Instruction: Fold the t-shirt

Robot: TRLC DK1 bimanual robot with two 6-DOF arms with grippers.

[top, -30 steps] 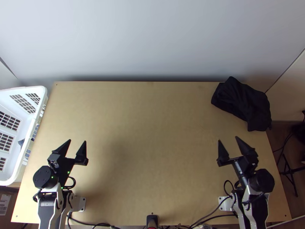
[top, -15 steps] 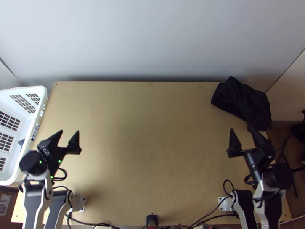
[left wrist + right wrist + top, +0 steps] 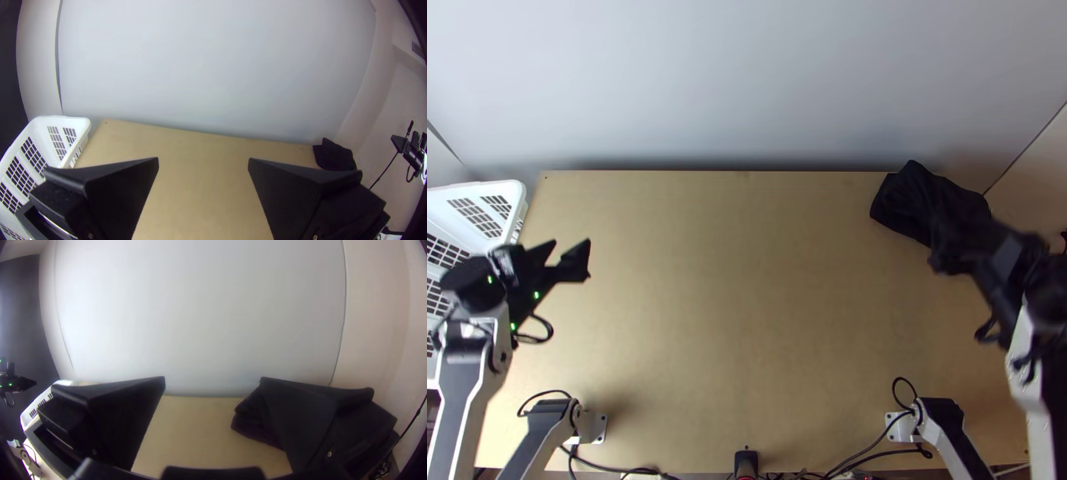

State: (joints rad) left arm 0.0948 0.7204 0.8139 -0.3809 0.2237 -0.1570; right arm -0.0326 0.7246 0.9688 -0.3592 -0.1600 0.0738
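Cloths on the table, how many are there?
1: the black cloth, bunched at the far right corner of the table, partly covered in the top view by the right gripper. Another could be hidden inside or under the bundle.

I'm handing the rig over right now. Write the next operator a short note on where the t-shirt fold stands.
Left gripper: jaws open, nothing held, over the table's left side.
Right gripper: jaws open, nothing held, near the black cloth.
Black cloth, presumably the t-shirt: bunched at the table's far right corner.
Done: no spreading or neat fold visible.
Left: grasp, spread, fold.
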